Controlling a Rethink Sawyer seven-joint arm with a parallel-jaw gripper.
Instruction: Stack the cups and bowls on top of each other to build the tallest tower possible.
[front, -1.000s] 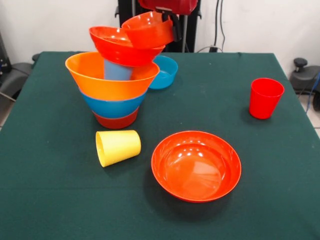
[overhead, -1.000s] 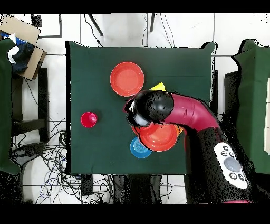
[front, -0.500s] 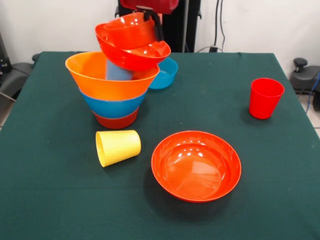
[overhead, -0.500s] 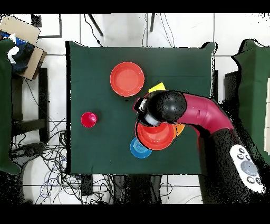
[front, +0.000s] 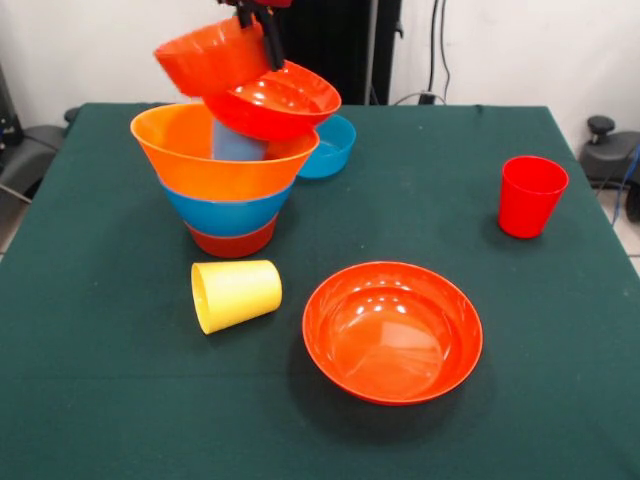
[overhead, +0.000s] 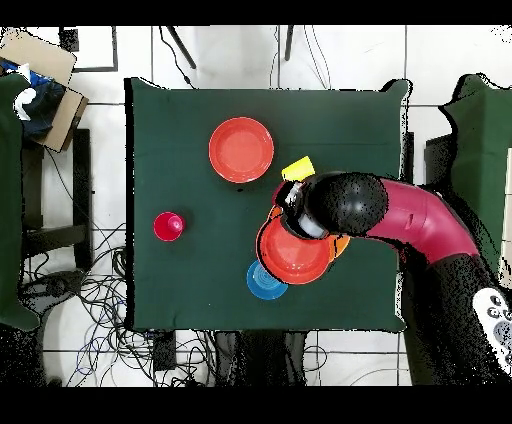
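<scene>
- My gripper (front: 258, 14) is clamped on the rim of a small red-orange bowl (front: 212, 55), held tilted above the tower (front: 226, 165).
- A wide red bowl (front: 277, 100) sits askew on the light blue cup (front: 235, 143).
- Next, I judge: level the small bowl, centre it, lower gently.

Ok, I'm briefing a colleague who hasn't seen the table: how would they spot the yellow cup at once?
Start at the tower of nested bowls on the green table. On the cloth just in front of it, beside the wide red-orange bowl, is the yellow cup. It is the only cup lying on its side; the red cup stands upright.
</scene>
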